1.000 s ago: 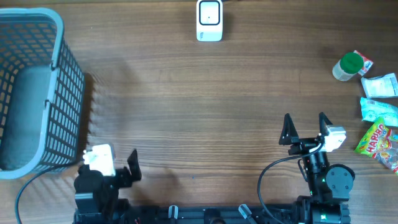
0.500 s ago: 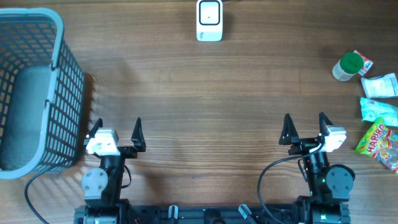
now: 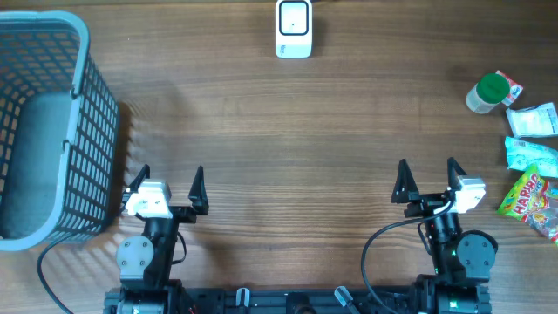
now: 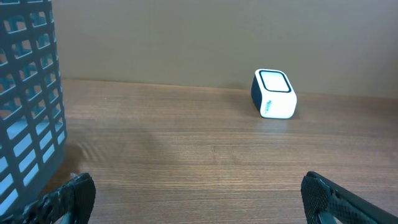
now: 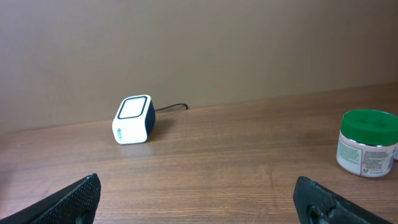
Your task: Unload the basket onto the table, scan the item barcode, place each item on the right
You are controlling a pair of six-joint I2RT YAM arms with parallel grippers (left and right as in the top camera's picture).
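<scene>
Shop checkout: scanner (image 3: 294, 28), basket (image 3: 94, 131), snack packets (image 3: 528, 197).

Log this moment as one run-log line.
stage: no item picked | left gripper: open, empty | right gripper: open, empty | scanner: far edge, untouched | green-lid jar: right side, beside snack packets

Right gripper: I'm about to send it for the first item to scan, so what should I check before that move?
1. Right gripper open, nothing between its fingers: ok.
2. Left gripper open and holding nothing: ok.
3. Scanner standing at the far edge of the table, nothing in front of it: ok.
4. Green-lidded jar upright at the right side, lid on: ok.
5. Where the barcode sits on the jar: cannot tell, the label print is too small.
6. Haribo bag and most other packets lie apart from the jar, but a small red-and-white one lies right against it, so the fingers could close on both: not ok, as far as the overhead view shows.
</scene>
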